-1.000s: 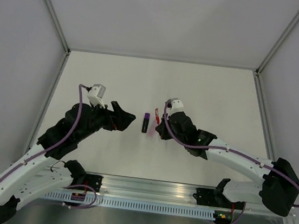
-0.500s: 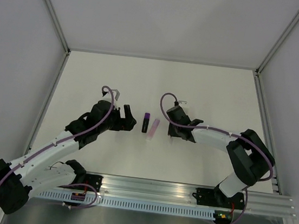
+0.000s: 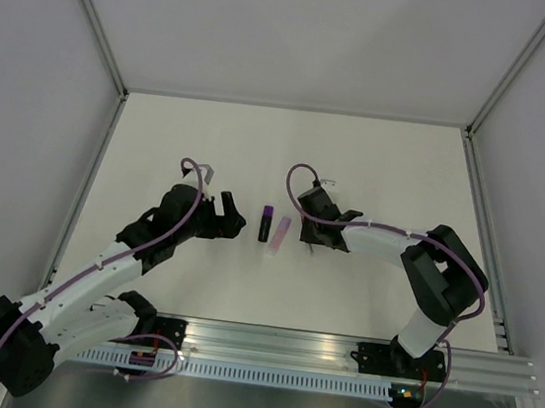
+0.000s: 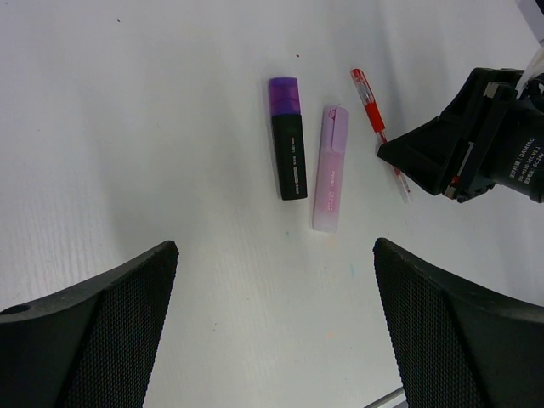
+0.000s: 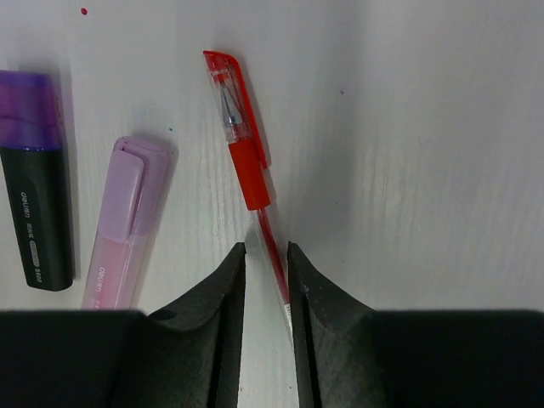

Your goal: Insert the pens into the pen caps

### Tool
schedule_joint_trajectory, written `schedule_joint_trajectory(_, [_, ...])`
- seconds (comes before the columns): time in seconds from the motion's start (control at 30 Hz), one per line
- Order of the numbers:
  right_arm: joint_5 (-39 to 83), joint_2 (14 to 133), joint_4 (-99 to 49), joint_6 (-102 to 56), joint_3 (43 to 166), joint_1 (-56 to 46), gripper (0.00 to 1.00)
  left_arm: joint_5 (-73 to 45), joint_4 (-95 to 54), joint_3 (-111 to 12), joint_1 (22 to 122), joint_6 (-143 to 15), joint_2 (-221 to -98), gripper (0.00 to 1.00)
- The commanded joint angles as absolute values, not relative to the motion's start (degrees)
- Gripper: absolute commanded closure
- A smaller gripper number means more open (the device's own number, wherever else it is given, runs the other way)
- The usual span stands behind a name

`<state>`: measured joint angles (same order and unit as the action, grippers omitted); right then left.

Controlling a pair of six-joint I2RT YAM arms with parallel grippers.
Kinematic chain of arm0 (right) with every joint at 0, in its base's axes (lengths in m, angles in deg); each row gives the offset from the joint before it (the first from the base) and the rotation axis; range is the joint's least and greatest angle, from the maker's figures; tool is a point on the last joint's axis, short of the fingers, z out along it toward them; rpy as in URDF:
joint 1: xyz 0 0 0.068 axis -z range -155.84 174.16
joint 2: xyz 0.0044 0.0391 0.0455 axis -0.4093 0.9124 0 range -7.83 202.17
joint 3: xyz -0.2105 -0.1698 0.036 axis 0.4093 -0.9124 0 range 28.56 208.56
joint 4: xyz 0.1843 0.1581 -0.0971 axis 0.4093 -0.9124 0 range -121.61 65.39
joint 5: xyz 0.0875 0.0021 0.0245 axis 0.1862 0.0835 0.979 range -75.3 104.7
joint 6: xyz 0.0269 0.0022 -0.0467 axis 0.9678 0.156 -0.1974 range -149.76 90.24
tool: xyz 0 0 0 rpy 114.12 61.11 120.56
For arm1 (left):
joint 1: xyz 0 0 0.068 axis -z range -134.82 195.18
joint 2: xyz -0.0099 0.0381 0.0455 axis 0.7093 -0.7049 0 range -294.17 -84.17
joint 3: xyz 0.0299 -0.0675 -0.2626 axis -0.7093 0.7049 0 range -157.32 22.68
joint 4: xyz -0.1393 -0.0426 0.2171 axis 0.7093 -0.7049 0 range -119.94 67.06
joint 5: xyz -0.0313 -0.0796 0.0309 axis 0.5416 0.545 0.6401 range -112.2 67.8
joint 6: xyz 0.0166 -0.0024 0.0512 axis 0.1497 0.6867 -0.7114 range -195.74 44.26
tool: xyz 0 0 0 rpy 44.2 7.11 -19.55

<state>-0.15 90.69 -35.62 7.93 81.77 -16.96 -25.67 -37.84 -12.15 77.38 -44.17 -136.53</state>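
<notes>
Straddling red pen (image 5: 252,178): right hand (image 5: 266,255) low, barely parted | left hand (image 4: 274,255) spread wide, empty

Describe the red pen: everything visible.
The red pen is thin and plastic-looking: a red clipped cap, clear around the tip, on a clear barrel with a red refill. It lies flat on the white table, right of the pink marker, barrel running between the right gripper's slightly parted fingers; contact is unclear.

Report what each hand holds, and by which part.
The left hand is open, nothing held. The right hand flanks the red pen at its clear barrel; whether it grips the pen cannot be told.
</notes>
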Motion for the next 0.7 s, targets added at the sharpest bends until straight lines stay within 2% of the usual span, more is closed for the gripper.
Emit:
schedule_joint_trajectory(0.0, [0.6, 91.7, -35.9, 8.3, 84.3, -16.9, 0.69, -26.3, -35.7, -11.6, 77.0, -46.2, -134.8, 0.00])
schedule_joint_trajectory(0.37, [3.3, 84.0, -45.1, 1.2, 92.1, -15.1, 0.66, -26.2, -34.8, -10.8, 77.0, -46.9, -134.2, 0.00])
schedule_joint_trajectory(0.53, [2.9, 78.1, -48.5, -2.3, 91.7, -14.8, 0.64, -20.5, -31.0, -9.2, 77.0, -48.4, -132.5, 0.00])
schedule_joint_trajectory(0.6, [3.5, 73.8, -48.3, -3.3, 89.9, -14.8, 0.59, -17.4, -29.7, -8.6, 77.0, -48.8, -131.5, 0.00])
schedule_joint_trajectory(0.67, [6.2, 67.4, -44.7, -3.4, 82.7, -14.9, 0.34, -14.6, -28.5, -8.4, 77.0, -49.0, -130.3, 0.00])
